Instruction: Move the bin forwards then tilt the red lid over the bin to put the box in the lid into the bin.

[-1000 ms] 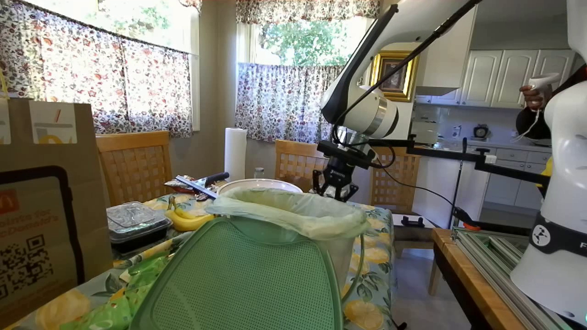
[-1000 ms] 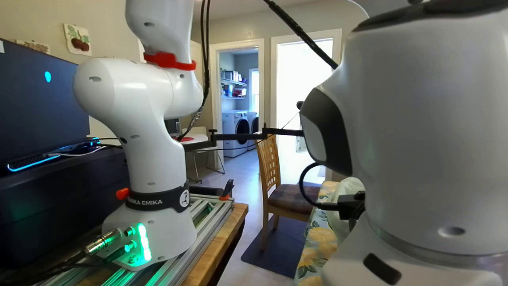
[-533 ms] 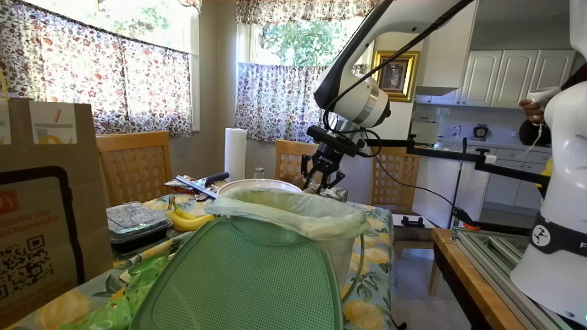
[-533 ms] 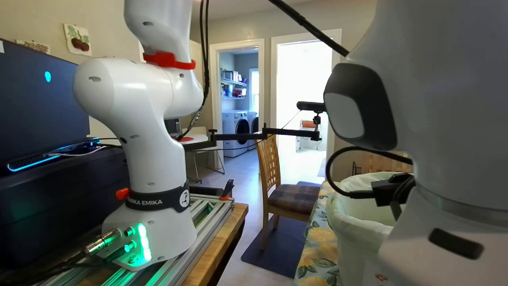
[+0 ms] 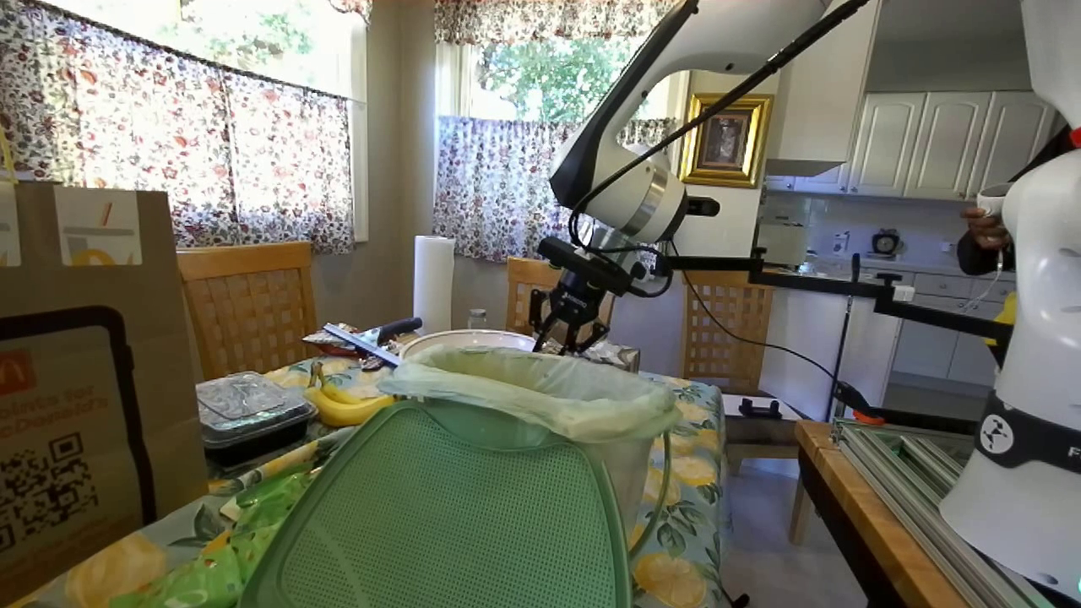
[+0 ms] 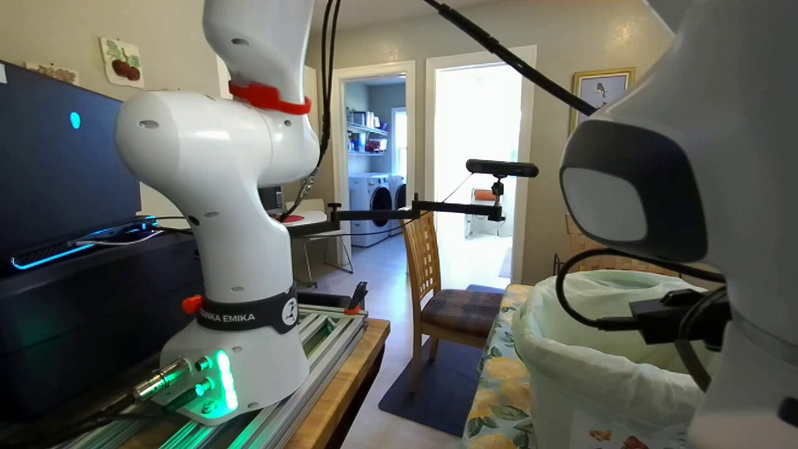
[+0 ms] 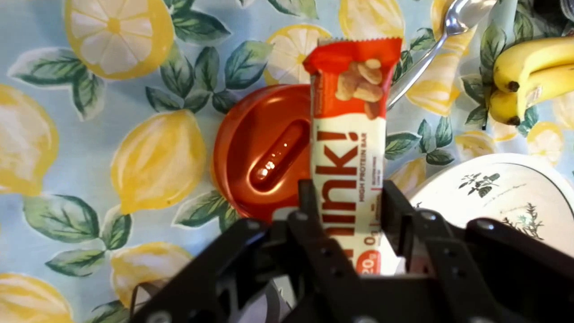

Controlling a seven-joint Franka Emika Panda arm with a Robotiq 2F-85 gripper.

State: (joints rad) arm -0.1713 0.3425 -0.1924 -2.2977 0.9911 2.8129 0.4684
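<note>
Both my jaws are clamped on the protein bar (image 7: 350, 150), which, in the wrist view, covers one side of the red lid (image 7: 255, 148) lying on the table (image 7: 85, 148). I see the bin (image 6: 580, 380) standing on this table also.

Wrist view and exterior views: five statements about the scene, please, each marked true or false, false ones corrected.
The bin has a liner folded over its rim. True.
A paper roll lies on its side. False: the paper roll stands upright.
The gripper is closed on the protein bar. True.
In the wrist view, the bar hides part of the red lid. True.
The red lid covers the bin. False: it lies on the tablecloth.
</note>
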